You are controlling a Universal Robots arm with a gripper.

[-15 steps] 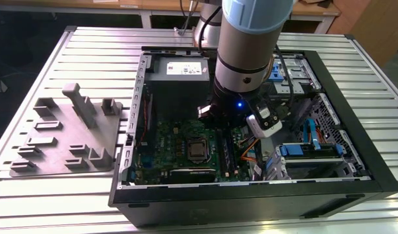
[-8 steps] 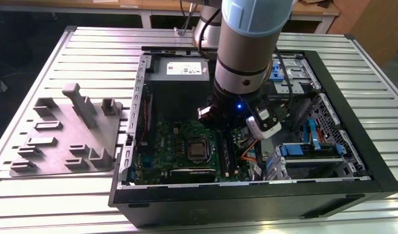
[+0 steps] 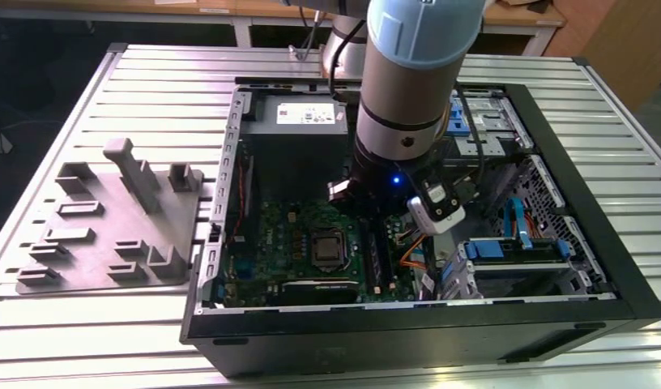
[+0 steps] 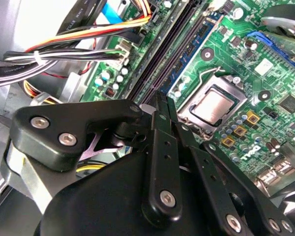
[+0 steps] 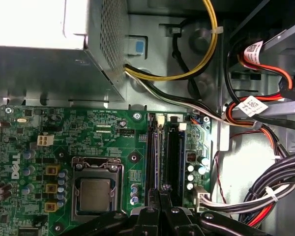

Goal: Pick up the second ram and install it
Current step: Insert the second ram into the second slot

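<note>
The second ram (image 4: 189, 54), a thin dark blue-green stick with small chips, stands on edge in the long black memory slots (image 5: 172, 157) beside the processor socket (image 5: 96, 189). My gripper (image 4: 160, 98) is shut, its black fingers (image 5: 160, 196) pressed together with nothing between them. The fingertips are right over the slots and the stick; I cannot tell whether they touch it. In the exterior view the arm (image 3: 411, 81) reaches down into the open computer case, above the green motherboard (image 3: 309, 243).
Bundled cables (image 5: 280, 182) and orange and yellow wires (image 4: 103, 29) crowd one side of the slots. The grey power-supply box (image 3: 298, 117) is at the far end of the case and drive cages with blue clips (image 3: 514, 247) on the exterior view's right. A grey fixture (image 3: 114, 219) lies outside.
</note>
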